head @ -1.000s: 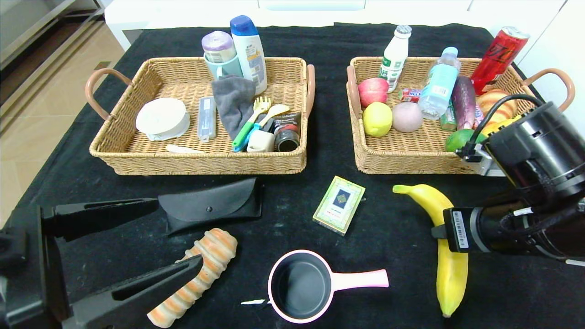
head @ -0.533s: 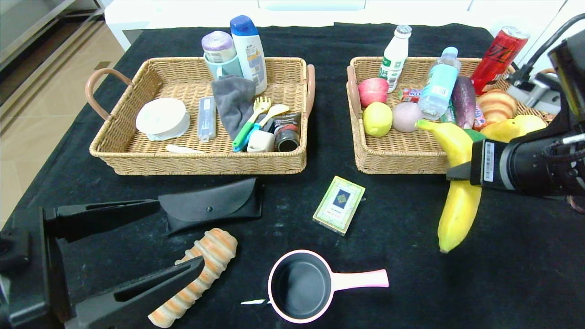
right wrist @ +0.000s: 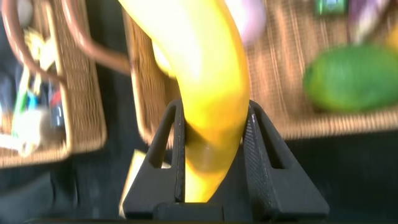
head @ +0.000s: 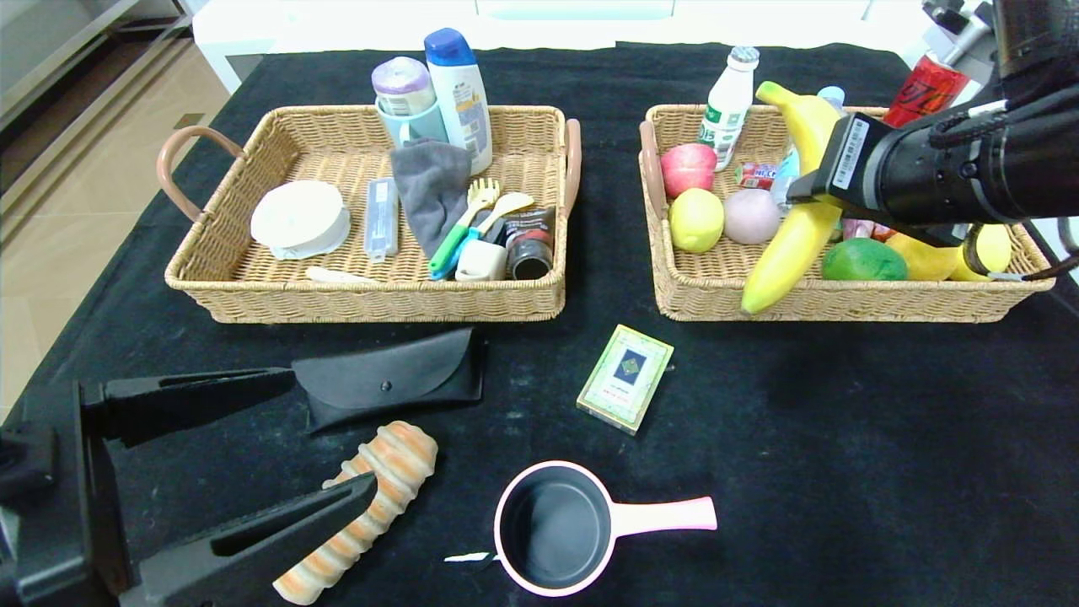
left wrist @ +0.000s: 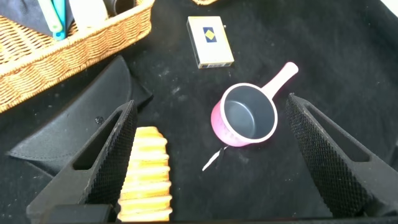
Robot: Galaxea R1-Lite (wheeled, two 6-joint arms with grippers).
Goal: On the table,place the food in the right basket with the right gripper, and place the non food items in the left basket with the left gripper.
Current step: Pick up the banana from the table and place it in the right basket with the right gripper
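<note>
My right gripper (head: 807, 192) is shut on the long yellow banana (head: 788, 240) and holds it tilted above the right basket (head: 843, 299); its fingers clamp the banana (right wrist: 205, 68) in the right wrist view. The water bottle (head: 832, 91) stands in that basket, mostly hidden behind the banana. My left gripper (head: 330, 428) is open and empty at the near left. One finger lies by the black glasses case (head: 392, 379), the other over the striped bread roll (head: 379, 489). The green-and-cream card box (head: 625, 378) and pink saucepan (head: 556, 527) lie on the black table (head: 843, 464).
The left basket (head: 379, 299) holds a shampoo bottle, a grey cloth, cutlery and other items. The right basket holds an apple, a lemon, a lime, a milk bottle and a red can. A white scrap (head: 466, 557) lies by the saucepan.
My right gripper has lifted the banana off the table and carried it up and away, over the right basket. The left arm has not moved.
</note>
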